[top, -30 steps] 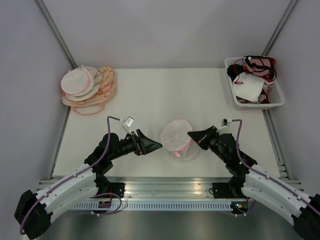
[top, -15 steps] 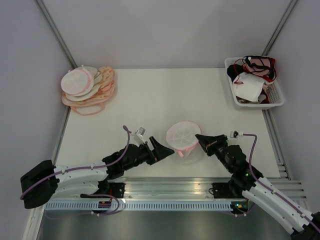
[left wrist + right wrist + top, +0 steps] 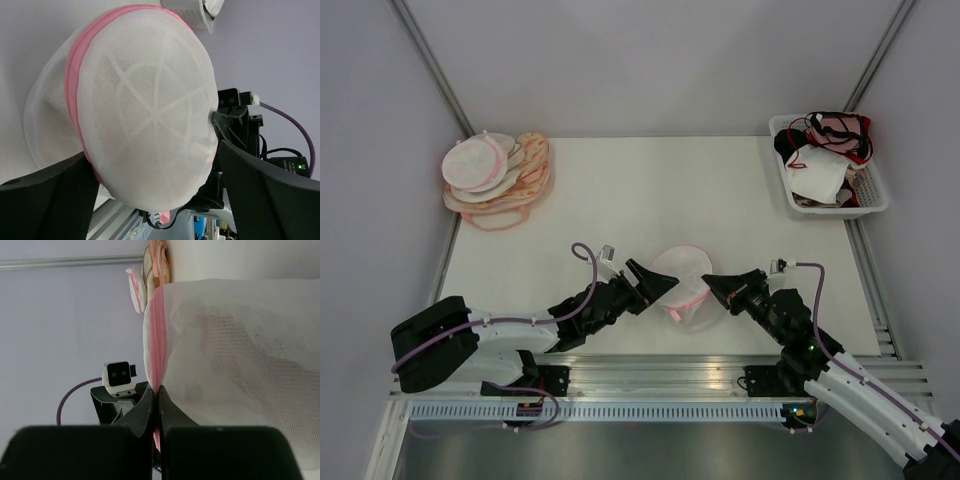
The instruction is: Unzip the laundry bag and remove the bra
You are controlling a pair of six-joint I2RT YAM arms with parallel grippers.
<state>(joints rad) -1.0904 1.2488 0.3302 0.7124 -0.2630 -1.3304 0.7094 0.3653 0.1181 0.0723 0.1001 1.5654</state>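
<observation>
The laundry bag (image 3: 680, 268), a round white mesh pouch with a pink zip rim, is held up tilted over the table near the front middle. My left gripper (image 3: 653, 284) is open, with its jaws on either side of the bag's dome (image 3: 150, 110). My right gripper (image 3: 710, 286) is shut on the bag's pink zip rim (image 3: 156, 340), which runs straight into its closed jaws (image 3: 159, 392). The bag looks zipped. The bra is not plainly in view; only a dim shape shows through the mesh (image 3: 235, 340).
A pile of similar pink- and orange-rimmed pouches (image 3: 495, 175) lies at the back left. A white basket (image 3: 876, 196) with white, black and red-strapped garments (image 3: 825, 150) stands at the back right. The table's front rail runs beneath both arms.
Both grippers have closed in on the bag from either side. The left arm has stretched rightward and now straddles the dome. The right gripper now pinches the pink rim. The bag has shifted and tilted.
</observation>
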